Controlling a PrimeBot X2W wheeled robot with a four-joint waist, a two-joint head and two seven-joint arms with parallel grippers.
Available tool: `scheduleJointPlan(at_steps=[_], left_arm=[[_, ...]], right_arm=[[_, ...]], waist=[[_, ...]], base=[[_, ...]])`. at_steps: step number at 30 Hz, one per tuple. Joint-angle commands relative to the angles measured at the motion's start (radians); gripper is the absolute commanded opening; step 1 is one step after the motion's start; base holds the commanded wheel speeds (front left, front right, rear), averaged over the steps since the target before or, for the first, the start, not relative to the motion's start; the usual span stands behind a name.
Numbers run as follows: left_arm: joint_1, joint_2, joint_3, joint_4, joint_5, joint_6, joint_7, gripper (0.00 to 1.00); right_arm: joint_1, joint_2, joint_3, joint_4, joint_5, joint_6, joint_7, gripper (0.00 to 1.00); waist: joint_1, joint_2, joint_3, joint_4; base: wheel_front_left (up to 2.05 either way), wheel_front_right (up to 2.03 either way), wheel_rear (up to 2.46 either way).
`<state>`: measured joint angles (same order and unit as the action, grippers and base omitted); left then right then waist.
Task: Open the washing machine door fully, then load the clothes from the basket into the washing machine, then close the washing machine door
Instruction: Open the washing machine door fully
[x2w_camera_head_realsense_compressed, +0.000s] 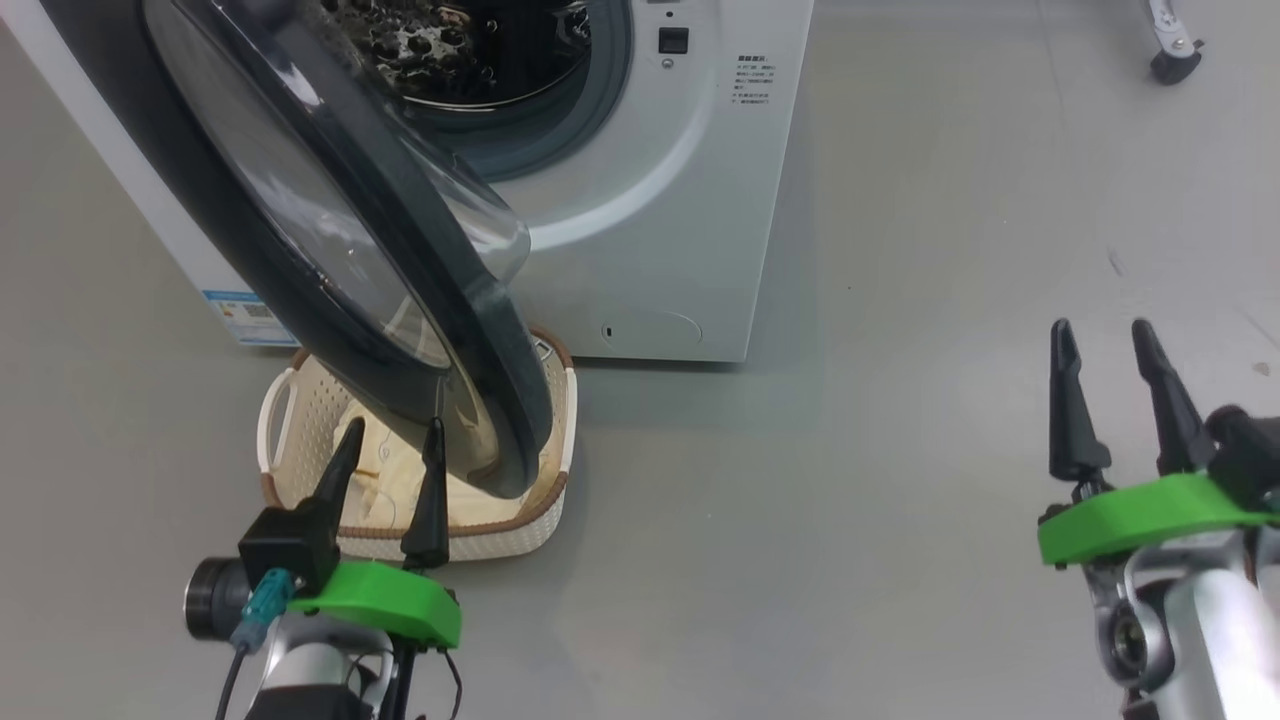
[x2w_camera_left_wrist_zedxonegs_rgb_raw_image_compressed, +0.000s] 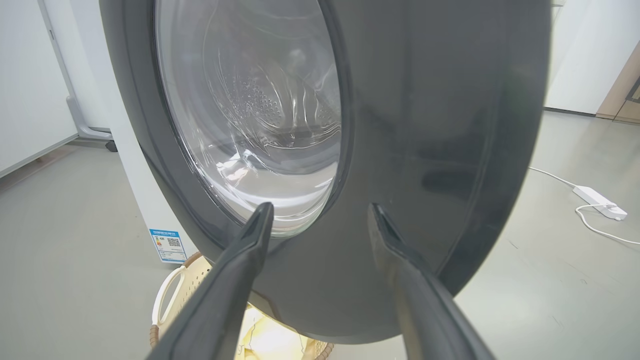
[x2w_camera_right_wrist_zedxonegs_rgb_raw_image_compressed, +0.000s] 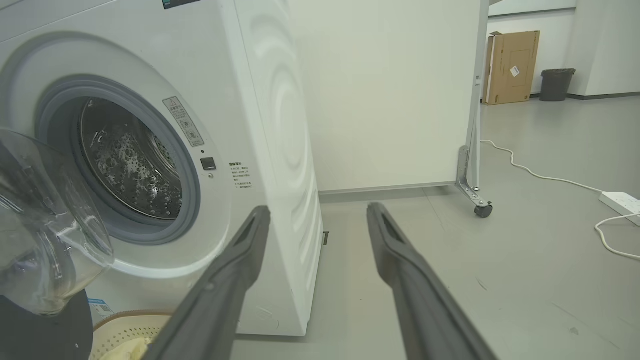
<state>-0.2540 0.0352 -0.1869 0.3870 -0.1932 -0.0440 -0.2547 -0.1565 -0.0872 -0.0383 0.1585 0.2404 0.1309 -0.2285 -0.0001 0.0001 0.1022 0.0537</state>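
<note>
Found washing machine door (x2w_camera_head_realsense_compressed: 400, 230) swung out, apparently short of fully open, above basket (x2w_camera_head_realsense_compressed: 450, 540). Noted clothes (x2w_camera_head_realsense_compressed: 385, 490) not loaded. Recorded left end effector (x2w_camera_head_realsense_compressed: 392, 428) and right end effector (x2w_camera_head_realsense_compressed: 1101, 328) released, empty.

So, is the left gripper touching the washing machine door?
Cannot tell. In the head and left wrist views the left gripper's fingertips overlap the washing machine door's rim; neither shows contact or a gap.

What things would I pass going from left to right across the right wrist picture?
washing machine → caster wheel → cardboard box → bin → power strip
</note>
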Motion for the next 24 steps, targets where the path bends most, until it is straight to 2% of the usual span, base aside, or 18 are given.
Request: scheduleJointPlan(at_steps=[1,13,24], left_arm=[[-0.017,0.018,0.038,-0.029,0.007,-0.001,-0.007,1.0],[0.007,0.017,0.052,-0.039,0.012,0.0,-0.007,1.0],[0.012,0.017,0.061,-0.034,0.015,-0.006,-0.007,1.0]], right_arm=[[-0.009,-0.001,0.013,-0.042,-0.012,0.0,0.002,1.0],[0.146,0.035,0.022,-0.108,-0.114,0.0,-0.003,1.0],[0.212,0.037,0.018,-0.126,-0.107,0.0,-0.01,1.0]], waist=[[0.0001,-0.0001,-0.004,0.0],[0.0001,-0.0001,-0.003,-0.011],[0.0001,-0.0001,-0.018,-0.002]], base=[[0.0,0.0,0.0],[0.0,0.0,0.0],[0.0,0.0,0.0]])
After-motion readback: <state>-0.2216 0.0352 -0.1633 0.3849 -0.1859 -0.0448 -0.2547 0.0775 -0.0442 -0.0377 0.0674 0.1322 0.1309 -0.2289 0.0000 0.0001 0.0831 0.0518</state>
